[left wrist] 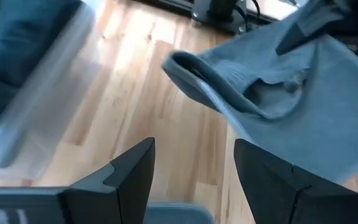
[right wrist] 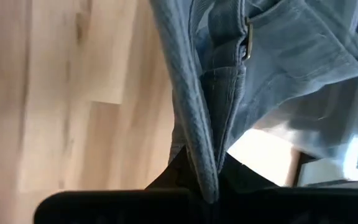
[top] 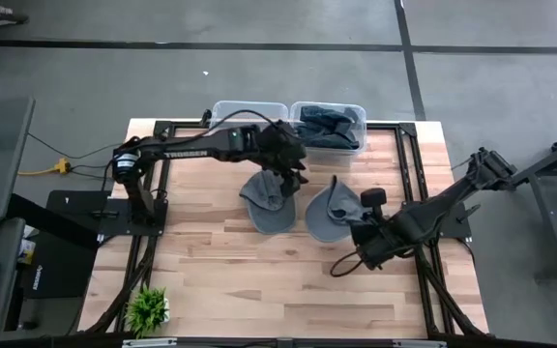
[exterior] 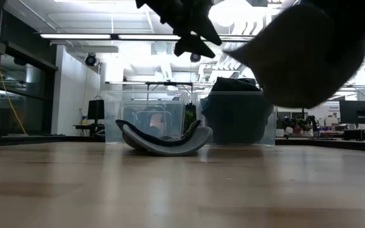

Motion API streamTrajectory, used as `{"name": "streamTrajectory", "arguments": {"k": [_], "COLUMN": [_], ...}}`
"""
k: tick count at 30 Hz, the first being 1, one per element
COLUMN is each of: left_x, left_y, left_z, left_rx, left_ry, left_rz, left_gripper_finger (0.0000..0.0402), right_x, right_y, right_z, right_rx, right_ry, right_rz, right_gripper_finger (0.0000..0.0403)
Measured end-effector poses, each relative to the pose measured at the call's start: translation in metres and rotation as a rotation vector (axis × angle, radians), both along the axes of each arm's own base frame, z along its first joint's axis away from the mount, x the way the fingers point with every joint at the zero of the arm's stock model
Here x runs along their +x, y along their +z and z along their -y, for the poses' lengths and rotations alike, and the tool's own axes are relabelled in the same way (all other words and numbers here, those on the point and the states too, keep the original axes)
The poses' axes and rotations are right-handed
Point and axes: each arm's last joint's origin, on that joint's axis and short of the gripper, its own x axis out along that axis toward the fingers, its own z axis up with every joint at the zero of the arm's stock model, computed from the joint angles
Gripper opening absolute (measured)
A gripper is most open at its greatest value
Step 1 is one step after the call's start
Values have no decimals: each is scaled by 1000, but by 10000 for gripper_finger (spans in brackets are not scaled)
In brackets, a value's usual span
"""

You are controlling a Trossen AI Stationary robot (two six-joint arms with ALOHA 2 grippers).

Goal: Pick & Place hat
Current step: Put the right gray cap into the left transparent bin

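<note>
Two grey caps are in play. One cap (top: 267, 205) rests on the table in front of the bins, its curved brim and crown edge down (exterior: 163, 138). My left gripper (top: 286, 174) hovers part open well above it (left wrist: 194, 149), touching nothing. The second cap (top: 325, 215) is held by my right gripper (top: 356, 228), shut on it, to the right of the first. In the low view this cap (exterior: 296, 57) hangs well above the tabletop. The left wrist view also shows it (left wrist: 284, 99). My right gripper pinches a folded edge of the cap's rim (right wrist: 205, 149) between its two fingers, close to the back strap's metal buckle (right wrist: 248, 40). Several layers of cloth run between the fingers (right wrist: 173, 180). The cap is lifted clear of the table.
Two clear bins stand at the far edge: the left bin (top: 248, 116) shows nothing inside, the right bin (top: 329, 126) holds dark caps. A small green plant (top: 148, 307) sits at the near left corner. Bare wood lies across the near half of the table (top: 259, 280).
</note>
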Motion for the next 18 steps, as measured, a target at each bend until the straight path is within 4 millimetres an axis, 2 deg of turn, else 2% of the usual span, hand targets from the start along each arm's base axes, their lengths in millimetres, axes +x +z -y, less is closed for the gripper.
{"name": "streamTrajectory", "arguments": {"k": [4, 9, 18], "left_x": [-7, -8, -10], "left_y": [9, 11, 16], "left_z": [-9, -23, -42], "left_rx": [-10, -30, -65], "left_ry": [36, 89, 146], "left_rz": [21, 53, 111], "left_gripper_finger": [218, 218, 218], "right_x": [0, -2, 15], "right_y": [10, 12, -6], "right_z": [1, 8, 8], "right_rx": [-72, -217, -570], "right_ry": [40, 52, 138], "right_rz": [8, -31, -106], "right_gripper_finger": [1, 1, 0]}}
